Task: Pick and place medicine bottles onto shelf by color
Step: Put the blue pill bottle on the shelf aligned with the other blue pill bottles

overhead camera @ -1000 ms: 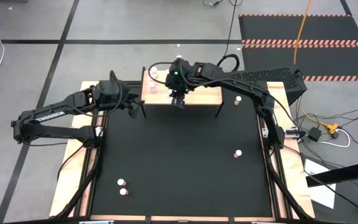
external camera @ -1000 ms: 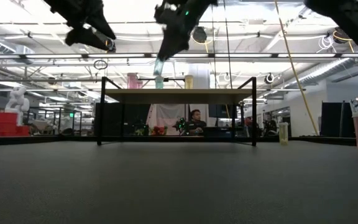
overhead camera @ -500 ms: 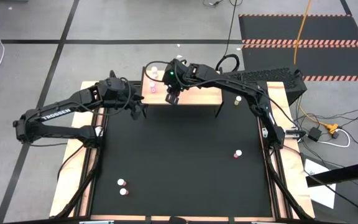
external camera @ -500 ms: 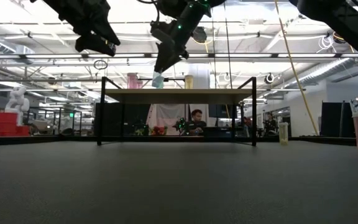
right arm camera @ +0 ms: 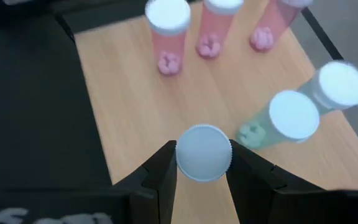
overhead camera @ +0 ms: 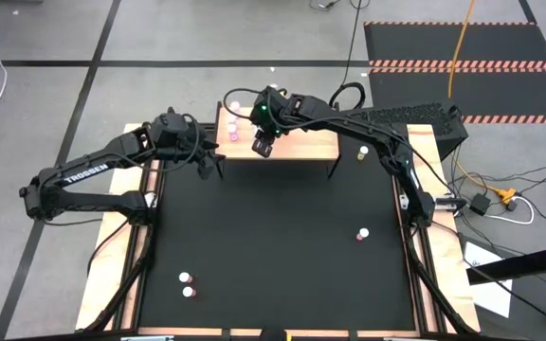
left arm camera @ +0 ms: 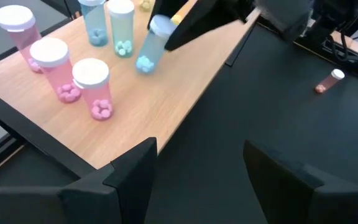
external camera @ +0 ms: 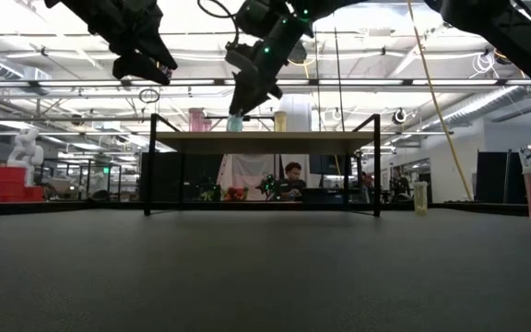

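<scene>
Right tool (overhead camera: 263, 144) carried blue bottle (left arm camera: 148, 45) over shelf (overhead camera: 301, 147).

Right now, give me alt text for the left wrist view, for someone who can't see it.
The right gripper holds a tilted pale blue bottle just above the wooden shelf, next to two standing blue bottles. Three pink bottles stand nearby on the shelf, and another bottle stands on the black table.

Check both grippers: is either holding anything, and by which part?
The right gripper holds a pale blue bottle by its white cap, above the shelf. The left gripper is open, empty.
</scene>
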### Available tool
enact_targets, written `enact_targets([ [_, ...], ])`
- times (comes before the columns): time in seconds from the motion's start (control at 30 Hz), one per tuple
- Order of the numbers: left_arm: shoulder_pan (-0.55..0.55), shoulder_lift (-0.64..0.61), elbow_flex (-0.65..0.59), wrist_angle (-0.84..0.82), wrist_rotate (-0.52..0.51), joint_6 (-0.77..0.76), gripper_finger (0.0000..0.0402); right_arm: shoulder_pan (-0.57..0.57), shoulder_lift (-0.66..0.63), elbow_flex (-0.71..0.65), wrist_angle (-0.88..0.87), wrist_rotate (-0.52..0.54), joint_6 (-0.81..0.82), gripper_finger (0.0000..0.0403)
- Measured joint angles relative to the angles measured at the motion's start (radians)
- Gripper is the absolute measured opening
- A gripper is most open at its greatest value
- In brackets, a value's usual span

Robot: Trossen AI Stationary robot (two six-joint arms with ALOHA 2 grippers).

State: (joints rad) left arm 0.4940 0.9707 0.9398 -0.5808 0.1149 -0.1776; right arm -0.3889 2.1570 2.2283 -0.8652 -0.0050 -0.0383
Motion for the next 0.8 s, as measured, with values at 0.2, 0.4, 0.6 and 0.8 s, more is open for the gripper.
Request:
enact_targets([
  [0.2, 0.002, -0.002, 0.0, -0.008, 0.027, -0.019, 0.0241, 0.0, -0.012, -0.002, -0.002, -0.012, 0.048, 0.0114],
  [0.4, 0.044, -0.086, 0.0, -0.152, 0.032, -0.081, 0.0241, 0.019, -0.026, 0.015, 0.045, -0.123, 0.196, 0.0114],
  [0.6, 0.115, -0.183, 0.0, -0.208, -0.002, -0.016, 0.0241, 0.026, -0.025, 0.037, 0.217, -0.126, 0.219, 0.0114],
  [0.8, 0.164, -0.191, 0.0, -0.192, 0.035, 0.021, 0.0241, 0.008, -0.025, 0.037, 0.118, -0.012, 0.236, 0.0114],
])
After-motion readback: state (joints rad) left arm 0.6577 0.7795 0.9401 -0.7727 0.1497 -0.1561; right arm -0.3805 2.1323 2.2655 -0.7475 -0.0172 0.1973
